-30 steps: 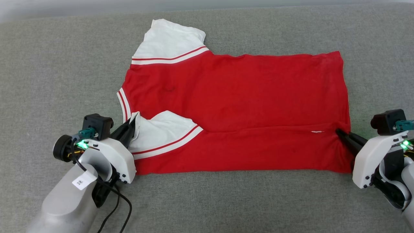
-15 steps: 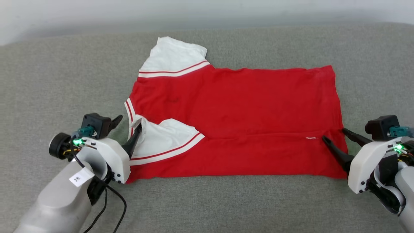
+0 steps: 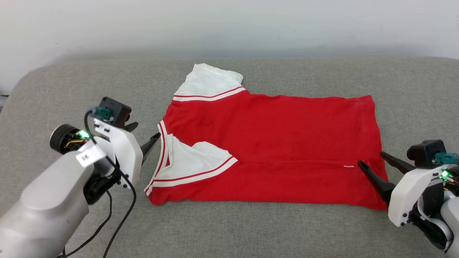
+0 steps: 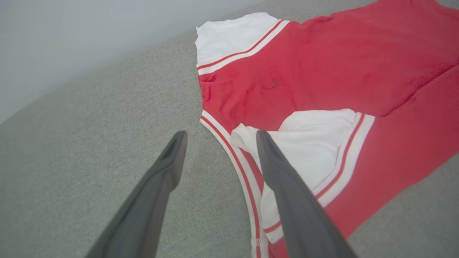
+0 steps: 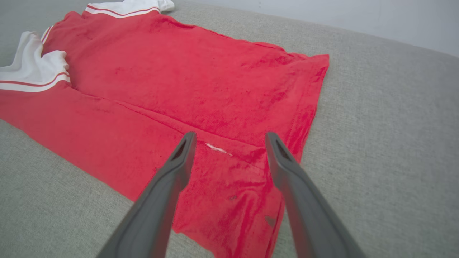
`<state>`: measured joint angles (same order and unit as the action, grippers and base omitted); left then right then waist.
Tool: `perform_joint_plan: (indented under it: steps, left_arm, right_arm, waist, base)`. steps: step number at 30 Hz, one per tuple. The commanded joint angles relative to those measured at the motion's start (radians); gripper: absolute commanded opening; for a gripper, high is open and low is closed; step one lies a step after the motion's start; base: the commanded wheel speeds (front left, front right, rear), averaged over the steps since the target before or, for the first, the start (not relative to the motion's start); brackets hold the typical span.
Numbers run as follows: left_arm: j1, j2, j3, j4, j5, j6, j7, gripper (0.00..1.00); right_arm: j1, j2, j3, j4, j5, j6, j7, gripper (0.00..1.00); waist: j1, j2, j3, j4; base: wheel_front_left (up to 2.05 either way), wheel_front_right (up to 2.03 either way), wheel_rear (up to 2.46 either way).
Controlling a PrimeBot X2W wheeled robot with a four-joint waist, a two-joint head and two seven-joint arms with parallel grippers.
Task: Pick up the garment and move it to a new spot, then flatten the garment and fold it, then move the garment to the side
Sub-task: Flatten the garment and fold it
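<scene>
Left hand (image 3: 146,130): fingers apart, empty, just beside the collar end, clear of the cloth.
Garment (image 3: 272,136): flat on the grey cushion (image 3: 229,229), collar leftward, hem rightward; near long edge lies folded over the body, near sleeve on top.
Right hand (image 3: 371,158): fingers apart, empty, poised over the hem at the fold line.
Step in hand: judged to be the lengthwise fold; far side not yet turned in.
Method: take far shoulder and far hem corner together, lift level, keep cloth taut, lay edge to edge.
Writing: white label (image 3: 88,156) on left forearm, characters unreadable; garment's upward face carries no legible lettering.
</scene>
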<state>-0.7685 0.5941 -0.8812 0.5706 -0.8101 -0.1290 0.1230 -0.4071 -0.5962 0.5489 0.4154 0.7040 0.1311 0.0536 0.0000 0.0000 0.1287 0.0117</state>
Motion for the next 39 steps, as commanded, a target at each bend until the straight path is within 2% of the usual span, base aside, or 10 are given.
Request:
perform_joint_plan:
  steps: [1,7,15,21,30,31,32,33,39]
  left_arm:
    - [-0.02,0.01,-0.009,-0.018,-0.029,0.0,0.043,1.0]
    - [-0.042,0.043,-0.026,-0.062,-0.169,0.0,0.259,1.0]
    - [-0.045,0.048,-0.053,-0.06,-0.268,0.011,0.498,1.0]
    - [-0.011,0.052,-0.094,-0.041,-0.279,0.018,0.59,1.0]
    - [0.06,0.04,-0.148,0.002,-0.279,0.009,0.604,1.0]
    - [0.063,0.04,-0.15,0.005,-0.274,0.008,0.596,0.49]
    - [0.064,0.039,-0.151,0.009,-0.271,0.008,0.587,0.33]
    - [0.066,0.037,-0.15,0.012,-0.274,0.007,0.577,0.0]
    - [0.061,0.048,-0.125,-0.003,-0.276,0.003,0.489,0.0]
  right_arm:
    - [0.012,0.005,-0.007,-0.008,-0.007,-0.001,0.004,1.0]
    - [0.032,0.023,-0.025,-0.02,-0.02,-0.001,0.019,1.0]
    - [0.041,0.04,-0.033,-0.029,-0.022,-0.001,0.041,1.0]
    - [0.023,0.052,-0.027,-0.036,-0.03,-0.001,0.048,1.0]
    - [0.001,0.061,-0.014,-0.026,-0.026,-0.001,0.044,1.0]
    - [-0.002,0.061,-0.013,-0.024,-0.024,-0.001,0.044,1.0]
    - [-0.004,0.059,-0.013,-0.023,-0.022,-0.001,0.044,1.0]
    - [-0.007,0.058,-0.012,-0.023,-0.021,-0.001,0.045,1.0]
    - [-0.036,0.037,-0.008,-0.036,-0.035,-0.001,0.046,1.0]
  waist:
    - [0.0,0.0,-0.004,0.001]
    - [0.0,0.0,-0.008,-0.006]
    - [0.0,0.0,0.011,-0.026]
    - [0.0,0.0,0.04,-0.045]
    - [0.0,0.0,0.066,-0.061]
    - [0.0,0.0,0.066,-0.061]
    - [0.0,0.0,0.066,-0.06]
    - [0.0,0.0,0.065,-0.06]
    - [0.0,0.0,0.043,-0.061]
  base:
    - [0.0,0.0,0.0]
    - [0.0,0.0,0.0]
    - [0.0,0.0,0.0]
    - [0.0,0.0,0.0]
    - [0.0,0.0,0.0]
    - [0.0,0.0,0.0]
    - [0.0,0.0,0.0]
    - [0.0,0.0,0.0]
    - [0.0,0.0,0.0]
